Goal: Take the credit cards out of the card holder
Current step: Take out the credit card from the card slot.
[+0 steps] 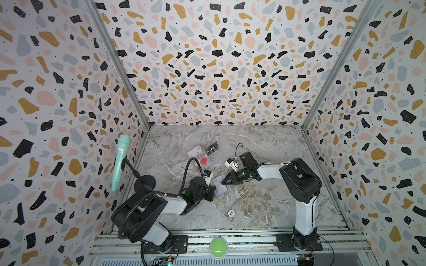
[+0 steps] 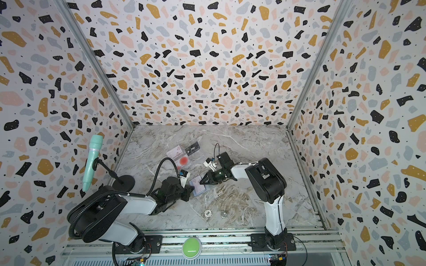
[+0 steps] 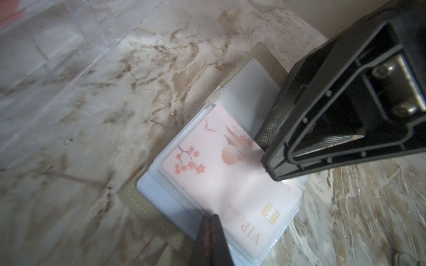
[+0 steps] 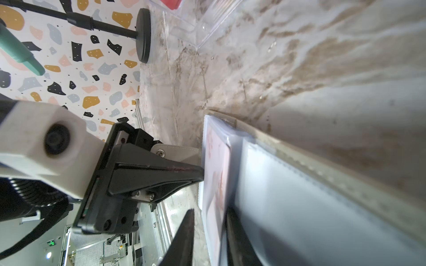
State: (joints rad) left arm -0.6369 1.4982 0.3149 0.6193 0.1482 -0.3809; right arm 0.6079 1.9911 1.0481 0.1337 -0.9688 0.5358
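A lab robot cell: 3 terrazzo-print walls (image 1: 207, 69) box in the marble-print tabletop (image 1: 265, 142); an aluminium rail (image 1: 249, 238) with a green button (image 1: 218, 246) lines its front edge.

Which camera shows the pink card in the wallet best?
The left wrist view: the pink card faces it, blossoms, chip and VIP lettering clear. Both top views show a pale patch; the right wrist view sees it edge-on.

On my left a teal microphone (image 1: 119, 161) tilts on a black stand (image 1: 144, 182). A clear plastic tray (image 1: 217, 157) lies on the marble table (image 1: 265, 149). Nearer me lie a white poker chip (image 1: 231, 213) and a small metal disc (image 1: 247, 215), near each other. A green button (image 1: 218, 246) sits on the front rail.
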